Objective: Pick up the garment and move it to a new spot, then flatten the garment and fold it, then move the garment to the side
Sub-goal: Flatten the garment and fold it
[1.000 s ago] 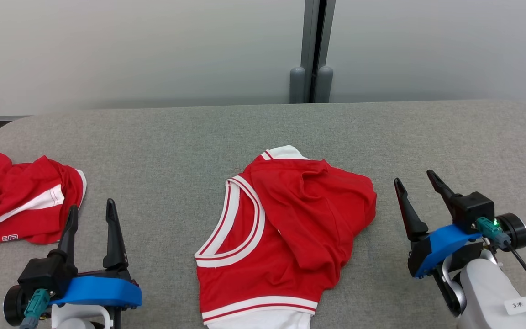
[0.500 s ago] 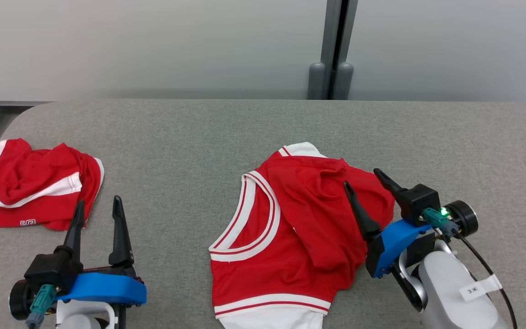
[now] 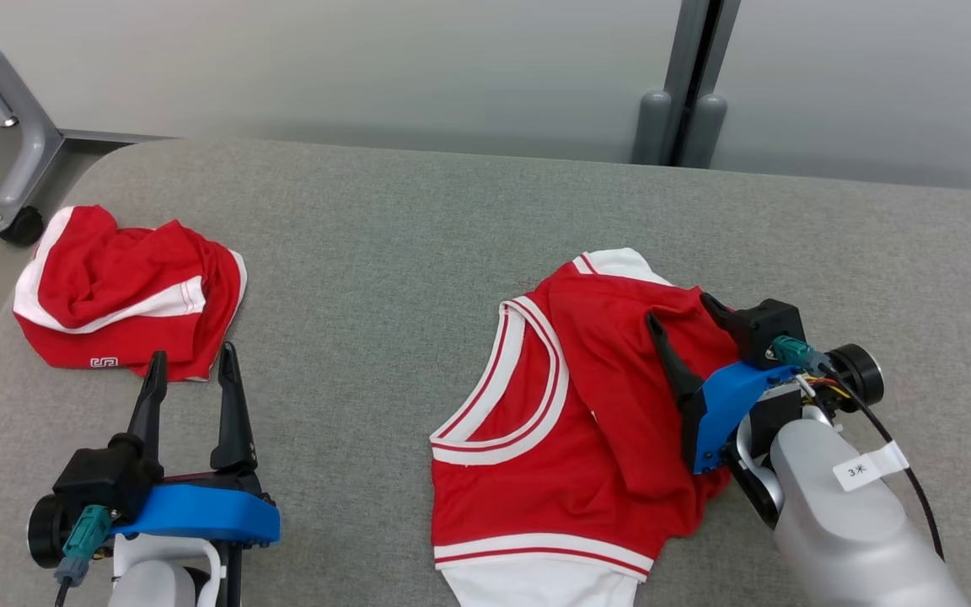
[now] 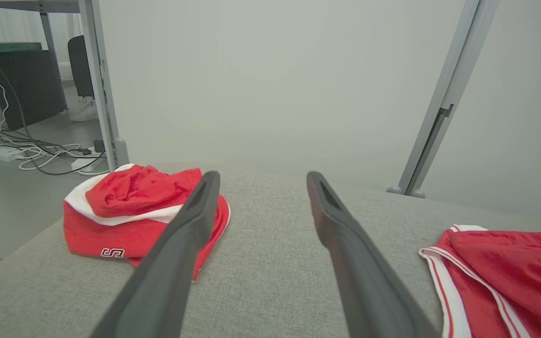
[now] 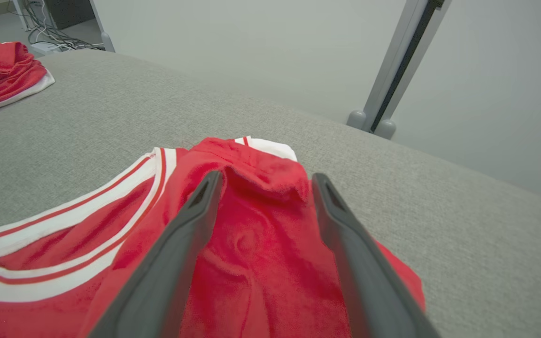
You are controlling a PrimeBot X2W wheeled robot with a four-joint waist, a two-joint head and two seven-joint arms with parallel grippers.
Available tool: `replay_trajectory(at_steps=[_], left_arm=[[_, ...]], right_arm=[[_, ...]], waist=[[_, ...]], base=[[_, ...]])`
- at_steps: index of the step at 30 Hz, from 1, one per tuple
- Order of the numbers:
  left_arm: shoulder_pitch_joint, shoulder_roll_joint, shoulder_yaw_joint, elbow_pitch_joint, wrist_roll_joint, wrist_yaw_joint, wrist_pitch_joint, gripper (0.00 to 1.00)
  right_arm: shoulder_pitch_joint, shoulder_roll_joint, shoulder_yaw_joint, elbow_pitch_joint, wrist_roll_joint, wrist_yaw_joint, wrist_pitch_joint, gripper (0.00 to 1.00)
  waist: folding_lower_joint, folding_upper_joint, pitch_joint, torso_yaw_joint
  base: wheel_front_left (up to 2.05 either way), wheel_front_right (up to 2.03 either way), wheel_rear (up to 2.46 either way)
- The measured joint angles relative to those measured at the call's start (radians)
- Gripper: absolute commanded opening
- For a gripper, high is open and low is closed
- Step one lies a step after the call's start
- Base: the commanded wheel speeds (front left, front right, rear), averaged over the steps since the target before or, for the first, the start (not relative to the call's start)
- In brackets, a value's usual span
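Grey table (image 3: 384,253) bears red jersey (image 3: 536,455); white tag (image 3: 865,468) reads "3".

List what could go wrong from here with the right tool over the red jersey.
1. The right tool is open over a doubled-over flap of the red jersey. It may pinch several layers at once, so the jersey would lift bunched rather than spread.
2. The left tool points at the crumpled red garment close ahead. Reaching forward might snag it.
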Motion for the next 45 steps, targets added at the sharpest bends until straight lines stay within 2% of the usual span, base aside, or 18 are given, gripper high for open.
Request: replay_trajectory(at_steps=[9,10,11,18,23,28,33,37,45], left_arm=[[-0.015,0.000,-0.005,0.002,-0.009,0.000,0.000,1.00],[-0.016,0.000,-0.005,0.002,-0.012,0.000,0.000,1.00],[-0.017,0.000,-0.005,0.002,-0.015,0.000,0.000,1.00],[-0.020,0.000,0.000,0.004,-0.018,0.000,0.000,1.00],[-0.009,0.000,0.008,0.005,-0.016,0.002,0.000,1.00],[0.011,0.000,0.017,-0.001,-0.016,0.002,0.000,1.00],[0.033,0.000,0.023,-0.005,-0.016,0.006,0.000,1.00],[0.045,0.000,0.025,-0.009,-0.016,0.009,0.000,1.00],[0.048,-0.001,0.020,-0.012,-0.016,0.009,0.000,1.00]], right_arm=[[-0.094,0.007,-0.033,0.193,-0.022,0.000,-0.022,1.00],[-0.104,0.009,-0.028,0.215,-0.021,0.000,-0.021,0.29],[-0.112,0.012,-0.021,0.231,-0.015,0.000,-0.022,0.00],[-0.159,0.018,0.004,0.270,0.007,0.000,-0.065,0.00],[-0.146,0.012,0.025,0.224,0.021,0.000,-0.078,0.00],[-0.042,-0.042,0.039,0.039,0.042,0.000,-0.081,0.00],[0.124,-0.103,0.008,-0.127,0.071,0.000,-0.081,0.00],[0.256,-0.124,-0.039,-0.253,0.071,0.000,-0.065,0.00],[0.510,-0.137,-0.207,-0.496,0.060,0.000,0.054,0.00]], waist=[[0.0001,0.0000,0.023,0.030],[0.0001,0.0000,0.025,0.030],[0.0001,0.0000,0.027,0.031],[0.0001,0.0000,0.031,0.012],[0.0001,0.0000,0.013,-0.026],[0.0001,0.0000,-0.006,-0.082],[0.0000,0.0000,-0.025,-0.136],[0.0000,0.0000,-0.035,-0.172],[0.0000,0.0000,-0.049,-0.202]], base=[[0.00,0.00,0.00],[0.00,0.00,0.00],[0.00,0.00,0.00],[0.00,0.00,0.00],[0.00,0.00,0.00],[0.00,0.00,0.00],[0.00,0.00,0.00],[0.00,0.00,0.00],[0.00,0.00,0.00]])
